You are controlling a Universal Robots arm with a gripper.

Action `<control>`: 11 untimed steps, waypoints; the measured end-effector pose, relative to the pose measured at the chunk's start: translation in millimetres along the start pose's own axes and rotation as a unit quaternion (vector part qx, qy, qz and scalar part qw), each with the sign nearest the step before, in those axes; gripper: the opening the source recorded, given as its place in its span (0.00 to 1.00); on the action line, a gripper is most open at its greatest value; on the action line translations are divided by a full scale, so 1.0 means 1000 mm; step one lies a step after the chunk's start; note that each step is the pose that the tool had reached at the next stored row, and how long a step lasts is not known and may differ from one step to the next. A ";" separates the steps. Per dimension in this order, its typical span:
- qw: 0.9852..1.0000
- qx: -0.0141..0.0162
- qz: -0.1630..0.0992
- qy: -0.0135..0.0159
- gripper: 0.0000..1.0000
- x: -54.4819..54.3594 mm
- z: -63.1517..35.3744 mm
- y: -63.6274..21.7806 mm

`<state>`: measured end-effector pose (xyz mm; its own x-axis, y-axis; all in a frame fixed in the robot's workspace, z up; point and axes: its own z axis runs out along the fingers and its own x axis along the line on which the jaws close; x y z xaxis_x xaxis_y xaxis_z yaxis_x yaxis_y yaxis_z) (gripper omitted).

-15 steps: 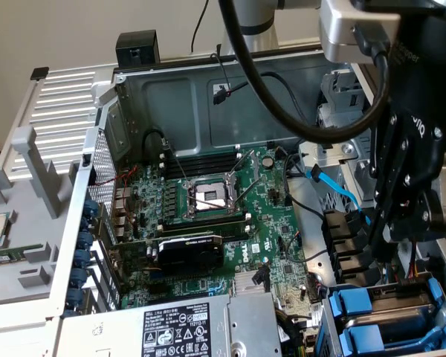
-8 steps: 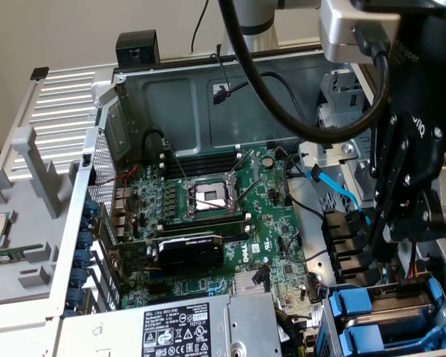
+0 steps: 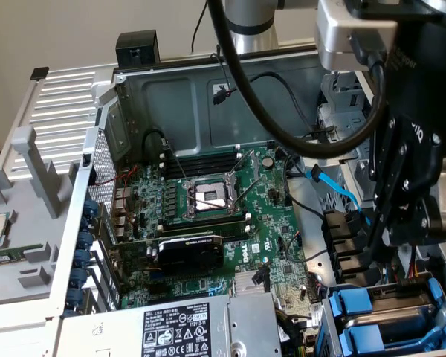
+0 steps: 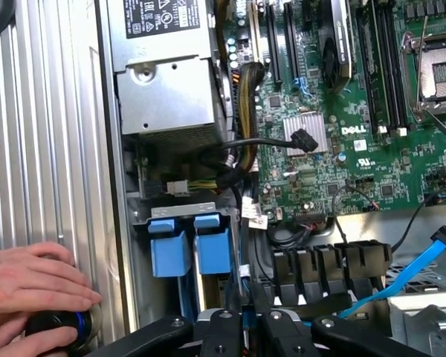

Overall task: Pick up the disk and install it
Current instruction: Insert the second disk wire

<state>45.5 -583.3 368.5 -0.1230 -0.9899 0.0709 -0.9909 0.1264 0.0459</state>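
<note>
Claw (image 3: pixel 386 249) hanging over the case's drive corner at the exterior view's right; clenched or released, cannot tell. Wrist view adding one hand (image 4: pixel 37 286) resting on a black knob (image 4: pixel 59 327). Counting two blue carriers (image 4: pixel 169 251) sitting side by side in the bay near the claw; disk (image 4: pixel 212 249) seemingly the nearer one, body lying hidden. Exterior view showing both carriers' blue tops near its lower right corner.

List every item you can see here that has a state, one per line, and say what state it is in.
Computer case: side open, board exposed.
Processor socket: empty, its levers up.
Two blue drive carriers: seated side by side in their bay.
Blue cable: loose, one end hanging free.
Hand: resting on a black knob.
</note>
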 end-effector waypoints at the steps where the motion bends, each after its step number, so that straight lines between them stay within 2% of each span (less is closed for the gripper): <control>1: 1.000 0.000 0.000 0.000 0.16 0.001 0.0003 0.0003; 4: 1.000 0.000 0.000 -0.001 0.16 0.004 0.0018 0.0003; 7: 1.000 0.003 0.000 -0.001 0.16 0.005 0.0037 0.0006; 9: 1.000 0.006 -0.001 -0.002 0.16 0.005 0.0046 0.0008; 11: 1.000 0.007 -0.003 -0.003 0.16 0.005 0.0052 0.0006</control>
<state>43.9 -588.3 363.7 -0.1182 -0.9909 0.0642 -0.9922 0.1204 0.0317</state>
